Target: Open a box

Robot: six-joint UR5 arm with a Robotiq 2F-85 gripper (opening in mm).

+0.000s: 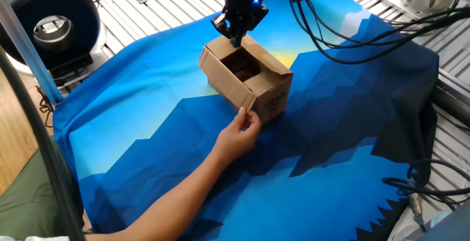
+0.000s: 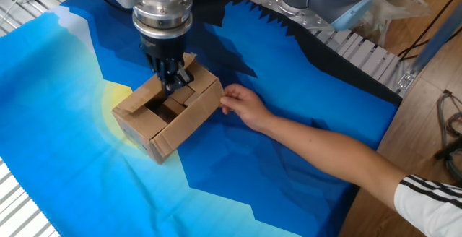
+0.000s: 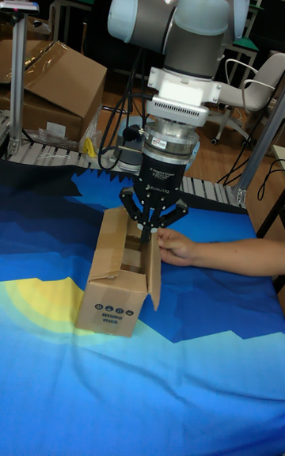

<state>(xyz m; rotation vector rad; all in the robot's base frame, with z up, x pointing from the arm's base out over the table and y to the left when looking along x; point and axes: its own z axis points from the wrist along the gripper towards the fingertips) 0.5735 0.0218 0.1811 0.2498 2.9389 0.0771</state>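
Observation:
The box point(image 1: 253, 87) is a small brown carton on the blue cloth, its top partly open with a dark inside showing. It also appears as the box point(image 2: 162, 118) and the box point(image 3: 117, 298), where printed text faces the camera. My gripper point(image 1: 236, 37) points straight down over the far top edge, its fingers closed together, holding no flap. The gripper point(image 2: 173, 85) and the gripper point(image 3: 150, 228) show the same closed fingers. A person's hand point(image 1: 244, 129) rests against the box's near corner; the hand point(image 2: 242, 103) touches its side.
The person's arm point(image 2: 339, 150) reaches across the cloth from the table's edge. A black round device point(image 1: 50, 22) stands at one corner, and cables point(image 1: 345, 28) hang near the arm. A large cardboard carton point(image 3: 55, 80) and a chair point(image 3: 257, 80) stand behind the table.

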